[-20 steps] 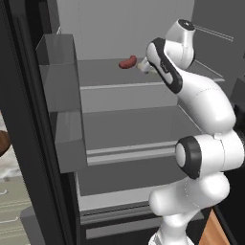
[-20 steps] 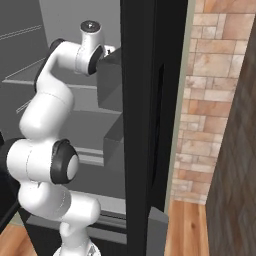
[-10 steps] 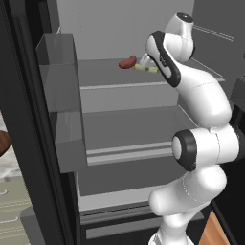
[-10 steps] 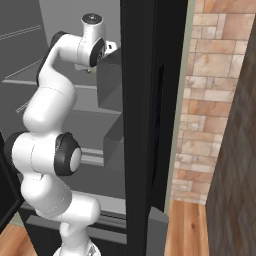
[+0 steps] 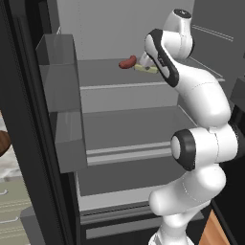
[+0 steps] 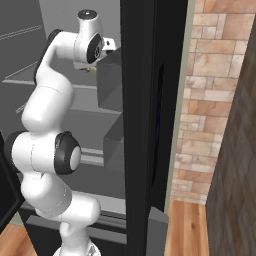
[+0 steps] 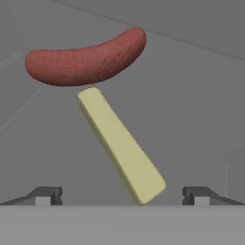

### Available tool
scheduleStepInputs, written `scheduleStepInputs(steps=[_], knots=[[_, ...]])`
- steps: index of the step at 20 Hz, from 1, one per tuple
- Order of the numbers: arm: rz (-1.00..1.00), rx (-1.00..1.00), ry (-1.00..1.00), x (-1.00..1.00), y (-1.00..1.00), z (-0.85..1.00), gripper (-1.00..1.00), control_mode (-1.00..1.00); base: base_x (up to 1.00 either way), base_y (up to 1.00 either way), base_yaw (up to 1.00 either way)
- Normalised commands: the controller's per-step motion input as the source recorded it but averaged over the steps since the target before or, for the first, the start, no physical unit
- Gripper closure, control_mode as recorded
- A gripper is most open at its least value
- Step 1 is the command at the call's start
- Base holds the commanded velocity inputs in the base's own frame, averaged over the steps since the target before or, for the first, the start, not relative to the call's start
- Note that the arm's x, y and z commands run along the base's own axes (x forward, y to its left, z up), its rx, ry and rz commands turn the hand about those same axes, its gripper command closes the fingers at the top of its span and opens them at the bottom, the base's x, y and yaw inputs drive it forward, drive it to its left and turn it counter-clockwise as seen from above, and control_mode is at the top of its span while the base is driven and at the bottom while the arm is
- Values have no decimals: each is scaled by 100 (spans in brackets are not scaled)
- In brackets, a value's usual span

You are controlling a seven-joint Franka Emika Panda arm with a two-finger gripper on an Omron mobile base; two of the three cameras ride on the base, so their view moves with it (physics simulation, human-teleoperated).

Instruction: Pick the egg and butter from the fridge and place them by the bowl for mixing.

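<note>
Reaching into the fridge [image 5: 28, 143], I hold my fingers [image 7: 122, 195] spread wide and empty, one tip at each lower corner of the hand view. The butter [image 7: 119, 143] lies between them on the upper shelf [image 5: 105, 79], slanting toward upper left. Risk: its far end appears to touch the red sausage [image 7: 86, 60]. Closing off-axis may skew the stick or drag the sausage along.

Arm raised higher in fridge [image 5: 119, 95]; tool [image 7: 122, 194] farther above butter [image 7: 119, 143].
</note>
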Motion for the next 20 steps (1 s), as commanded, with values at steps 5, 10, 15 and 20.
scheduleStepInputs(steps=[5, 10, 15, 20], knots=[[3, 0, 0, 30, 0, -4, -100, -100, 0, 0, 0], [8, 0, 2, 13, 0, -5, -100, -100, 0, 0, 0], [12, -5, 3, 0, 1, -21, -100, -100, 0, 0, 0], [12, -5, 0, 0, 5, -25, -100, -100, 0, 0, 0]])
